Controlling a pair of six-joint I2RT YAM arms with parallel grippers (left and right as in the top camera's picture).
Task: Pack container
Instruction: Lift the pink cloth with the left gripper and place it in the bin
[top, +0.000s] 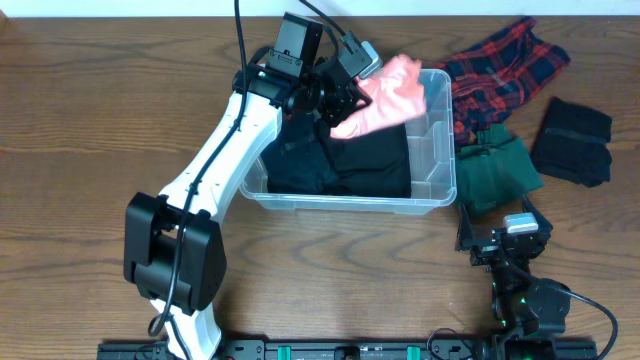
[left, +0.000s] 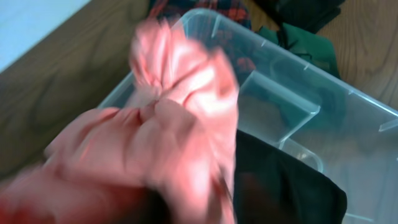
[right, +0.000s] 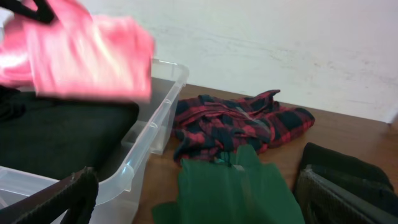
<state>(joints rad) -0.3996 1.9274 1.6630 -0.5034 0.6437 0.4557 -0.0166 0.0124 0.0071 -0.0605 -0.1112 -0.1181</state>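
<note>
Plainly the left gripper (top: 345, 95) was the nearer arm: its jaws, clamped on a bunched pink garment (top: 395, 88), hung over the far side of the container (top: 440, 195), whose open mouth lay straight below them with its long axis running crosswise to the arm's reach. Beneath those jaws the tub held folded black clothing (top: 365, 160), with a bare strip of floor off to their right. The right gripper (top: 505, 228) sat raised above the counter (top: 100, 150), jaws apart and empty, the container ahead and to their left.
</note>
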